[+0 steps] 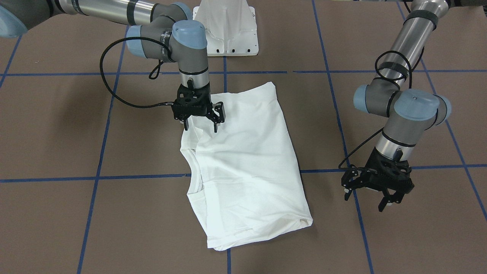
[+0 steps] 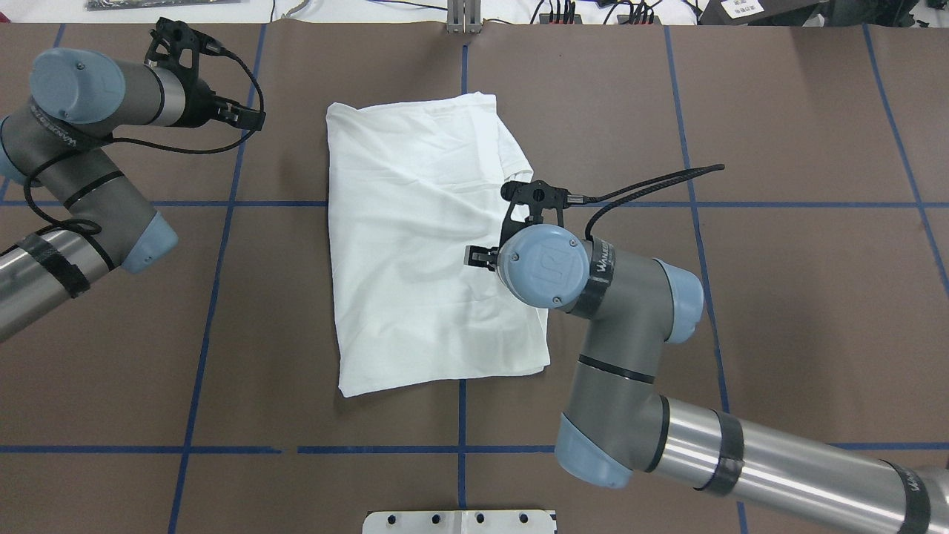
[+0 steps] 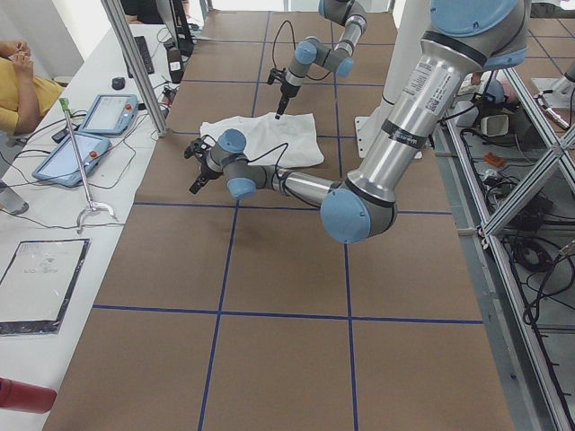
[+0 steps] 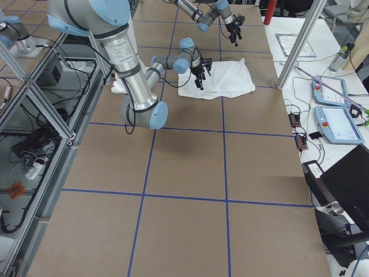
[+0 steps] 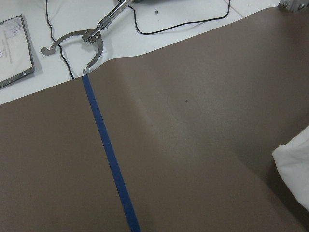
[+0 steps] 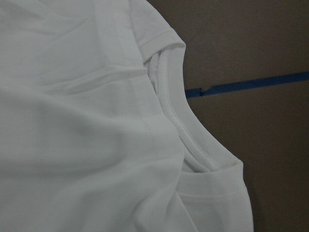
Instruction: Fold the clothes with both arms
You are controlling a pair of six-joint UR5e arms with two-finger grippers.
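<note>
The white T-shirt (image 1: 247, 163) lies folded into a rough rectangle in the middle of the table; it also shows in the overhead view (image 2: 415, 245). Its ribbed collar (image 6: 178, 121) lies at the folded edge, and no black text shows. My right gripper (image 1: 201, 126) is open, with its fingers pointing down at the shirt's edge near the collar. I cannot tell if they touch the cloth. My left gripper (image 1: 365, 201) is open and empty. It hangs just above the bare table, apart from the shirt's other side. A shirt corner (image 5: 294, 169) shows in the left wrist view.
The white pedestal base (image 1: 226, 26) stands behind the shirt. Blue tape lines (image 1: 99, 152) cross the brown table cover. A metal grabber tool (image 5: 91, 38) and tablets (image 3: 108, 112) lie on the white side table, and a person (image 3: 18, 76) sits there.
</note>
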